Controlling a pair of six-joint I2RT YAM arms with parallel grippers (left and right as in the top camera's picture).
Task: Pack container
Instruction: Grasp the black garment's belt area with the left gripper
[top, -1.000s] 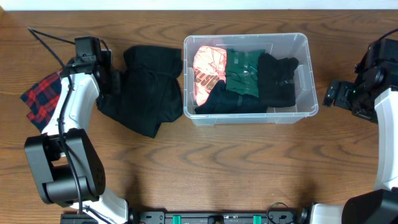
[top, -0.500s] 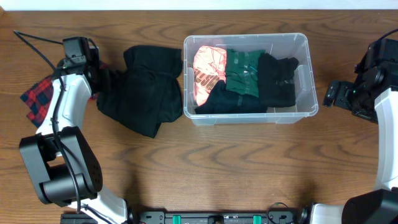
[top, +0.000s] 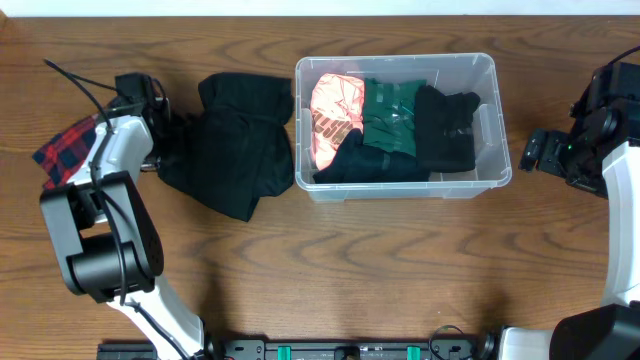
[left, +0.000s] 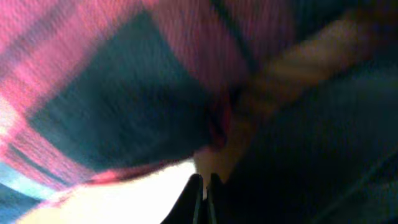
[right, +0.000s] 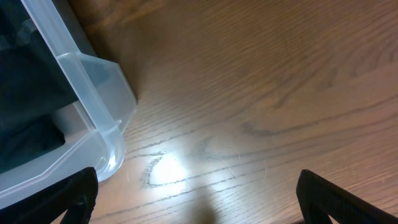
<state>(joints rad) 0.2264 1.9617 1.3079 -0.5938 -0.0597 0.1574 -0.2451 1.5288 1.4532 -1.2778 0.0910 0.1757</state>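
The container (top: 470, 70) is a clear plastic bin at the table's middle, holding pink (top: 335, 115), green (top: 392, 115) and black (top: 445, 125) clothes. Its corner shows in the right wrist view (right: 93, 118). A black garment (top: 235, 145) lies heaped left of it. A red plaid cloth (top: 65, 150) lies at the far left. My left gripper (top: 160, 140) is low between these two, and its jaws (left: 204, 186) are shut with nothing seen between them; the blurred plaid cloth (left: 124, 81) and black cloth (left: 323, 143) fill that view. My right gripper (top: 535, 150) is open over bare wood (right: 199, 199), right of the container.
The wooden table (top: 380, 270) carries everything. A black cable (top: 75, 75) runs from the left arm toward the back left. The left arm's base (top: 242, 349) stands at the front left.
The left wrist swung left toward the plaid cloth, then came back slightly right and lower, staying shut. The right arm and the clothes in the container have not moved.
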